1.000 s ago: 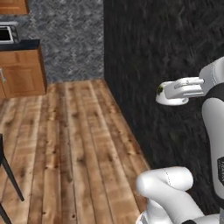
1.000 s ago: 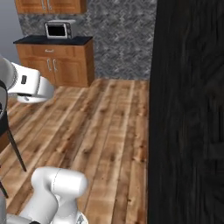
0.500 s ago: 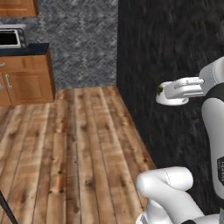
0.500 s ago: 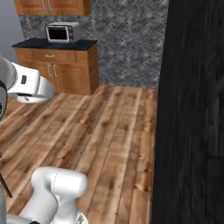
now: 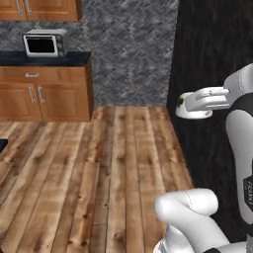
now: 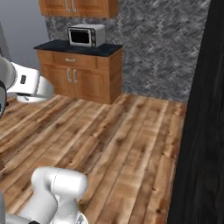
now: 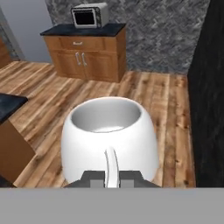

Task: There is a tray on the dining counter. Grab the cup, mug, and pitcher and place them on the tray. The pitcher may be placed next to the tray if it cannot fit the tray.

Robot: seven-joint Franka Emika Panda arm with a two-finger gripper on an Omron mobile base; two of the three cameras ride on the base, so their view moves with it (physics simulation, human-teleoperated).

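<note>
In the hand view a squat white mug (image 7: 109, 131) hangs close in front of the camera, upright, mouth up. My gripper (image 7: 111, 178) is shut on the mug's handle, which runs down between the two dark fingertips (image 7: 92, 177). At that view's left edge is a corner of a black top on a wooden base (image 7: 8, 105), possibly the dining counter's end. The tray, cup and pitcher are out of view. The arm's white links rise in the left base view (image 5: 202, 99) and the right base view (image 6: 28, 85).
A wooden cabinet with a black top (image 5: 47, 91) (image 6: 78, 72) carries a microwave (image 5: 42, 43) (image 7: 89, 15) against the grey herringbone wall. A tall black panel (image 5: 212, 59) (image 6: 205, 131) stands close on the right. Wooden floor (image 5: 89, 168) lies between.
The whole scene has slid right in both base views, so the base has turned or driven; cabinet and microwave have come further into view. The arm's pose and its grip are unchanged.
</note>
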